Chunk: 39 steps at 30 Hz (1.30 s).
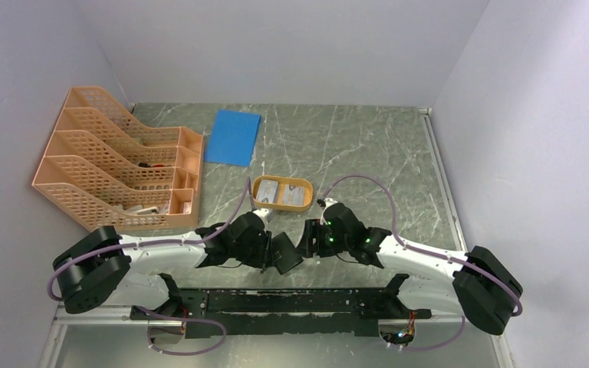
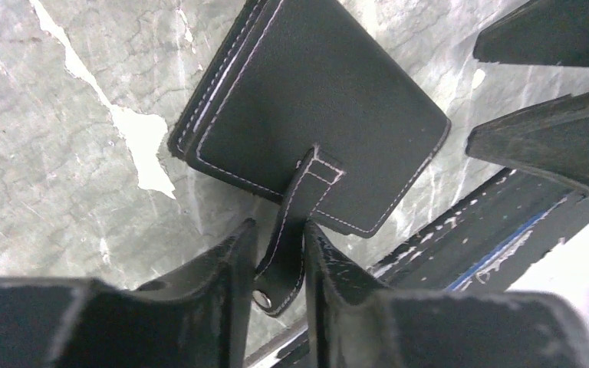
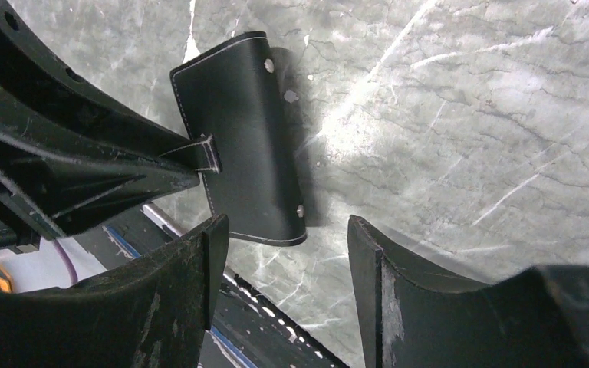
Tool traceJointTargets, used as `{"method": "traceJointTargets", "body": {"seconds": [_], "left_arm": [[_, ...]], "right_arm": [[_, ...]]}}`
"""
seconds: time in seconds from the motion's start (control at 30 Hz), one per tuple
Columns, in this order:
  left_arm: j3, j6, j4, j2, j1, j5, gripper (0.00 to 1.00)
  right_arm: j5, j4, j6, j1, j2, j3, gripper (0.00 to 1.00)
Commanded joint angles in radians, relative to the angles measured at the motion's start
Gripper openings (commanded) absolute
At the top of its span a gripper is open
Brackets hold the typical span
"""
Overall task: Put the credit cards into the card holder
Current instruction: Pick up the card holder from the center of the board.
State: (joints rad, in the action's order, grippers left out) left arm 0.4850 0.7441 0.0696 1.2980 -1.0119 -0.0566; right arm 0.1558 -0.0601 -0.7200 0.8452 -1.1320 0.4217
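Robot lab enclosure: plain pale walls (image 1: 276, 46) around a marbled table (image 1: 368, 146), two mounted arms (image 1: 161, 247).

Black card holder (image 2: 314, 107) closed; pale credit cards (image 1: 270, 191) in dish (image 1: 254, 192)

A grey marbled worktop (image 1: 368, 153) carries a peach slotted file rack (image 1: 119, 165) at nine o'clock, with a few small items in its slots. A blue flat sheet (image 1: 233, 137) lies at eleven o'clock, and an orange oval dish (image 1: 255, 193) sits near centre.

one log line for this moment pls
left gripper: shut on strap of card holder | right gripper: open, empty | holder: closed | credit cards: in orange dish
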Motion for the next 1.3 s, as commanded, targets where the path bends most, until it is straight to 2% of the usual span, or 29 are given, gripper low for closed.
{"method": "traceJointTargets", "body": {"seconds": [0.0, 0.17, 0.23, 0.57, 0.87, 1.17, 1.27], "left_arm": [[0.005, -0.023, 0.013, 0.023, -0.006, 0.015, 0.27], [-0.011, -0.029, 0.011, 0.030, -0.006, 0.009, 0.08], [-0.013, -0.034, 0.019, 0.036, -0.005, 0.012, 0.05], [-0.026, -0.034, 0.006, 0.061, -0.006, 0.014, 0.05], [-0.041, -0.024, -0.026, 0.083, -0.006, 0.006, 0.05], [-0.078, -0.010, -0.061, 0.094, -0.007, -0.001, 0.05], [-0.084, -0.007, -0.062, 0.098, -0.007, -0.006, 0.05]], "right_arm": [[-0.019, 0.018, -0.016, 0.000, 0.025, -0.016, 0.62], [-0.005, 0.040, -0.027, -0.001, 0.027, -0.029, 0.62], [0.014, 0.055, -0.038, -0.001, 0.018, -0.035, 0.63], [0.196, 0.282, -0.112, -0.006, -0.108, -0.070, 0.67], [0.263, 0.428, -0.209, -0.049, -0.210, -0.147, 0.67], [0.333, 0.659, -0.309, -0.061, -0.315, -0.251, 0.66], [0.347, 0.739, -0.330, -0.061, -0.354, -0.283, 0.63]]}}
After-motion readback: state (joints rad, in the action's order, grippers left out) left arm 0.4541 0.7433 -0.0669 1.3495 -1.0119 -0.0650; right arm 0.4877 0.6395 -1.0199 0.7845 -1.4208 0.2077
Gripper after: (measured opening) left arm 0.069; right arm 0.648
